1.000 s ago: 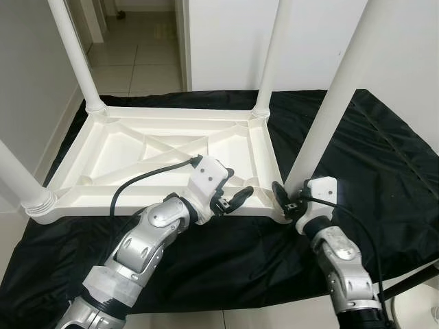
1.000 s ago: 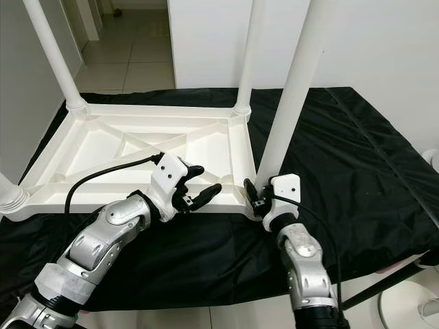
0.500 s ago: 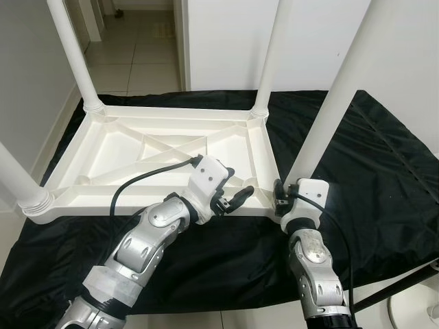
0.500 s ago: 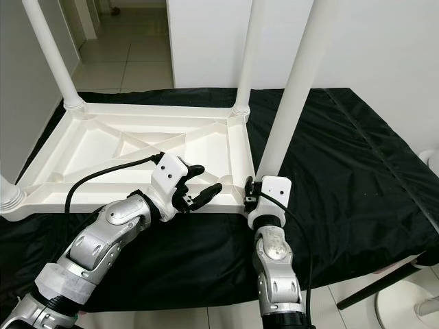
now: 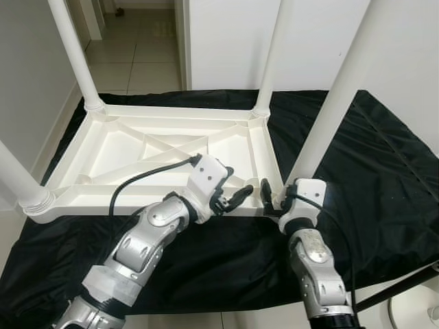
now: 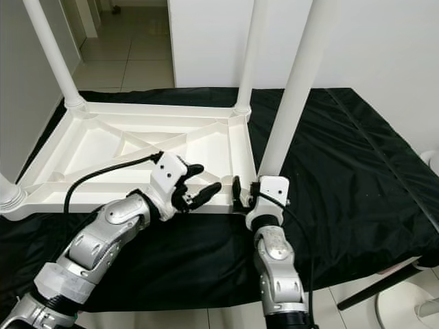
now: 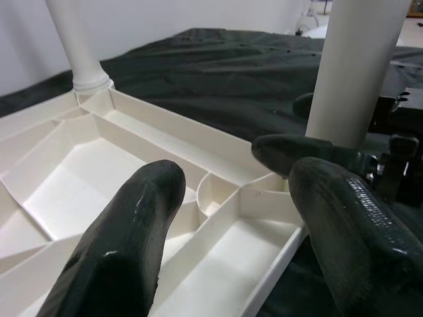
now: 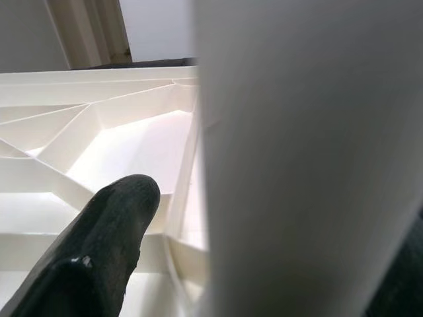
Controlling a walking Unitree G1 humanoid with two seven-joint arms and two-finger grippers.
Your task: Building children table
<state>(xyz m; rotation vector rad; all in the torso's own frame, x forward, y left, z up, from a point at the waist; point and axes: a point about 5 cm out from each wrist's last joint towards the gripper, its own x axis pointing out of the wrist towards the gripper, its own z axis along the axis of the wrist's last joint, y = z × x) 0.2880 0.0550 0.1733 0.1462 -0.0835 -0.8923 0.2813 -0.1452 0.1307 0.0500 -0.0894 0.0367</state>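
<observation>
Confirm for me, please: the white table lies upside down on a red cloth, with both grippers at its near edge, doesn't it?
Not quite: the cloth is black, not red, as the left eye view shows. The rest holds: the white table lies upside down on it with its legs pointing up, and the left gripper and right gripper are both at its near edge.

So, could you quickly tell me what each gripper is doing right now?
Left gripper: open, holding nothing, fingers spread over the near rim of the upturned table top.
Right gripper: open, fingers either side of the near right leg at its base.
</observation>
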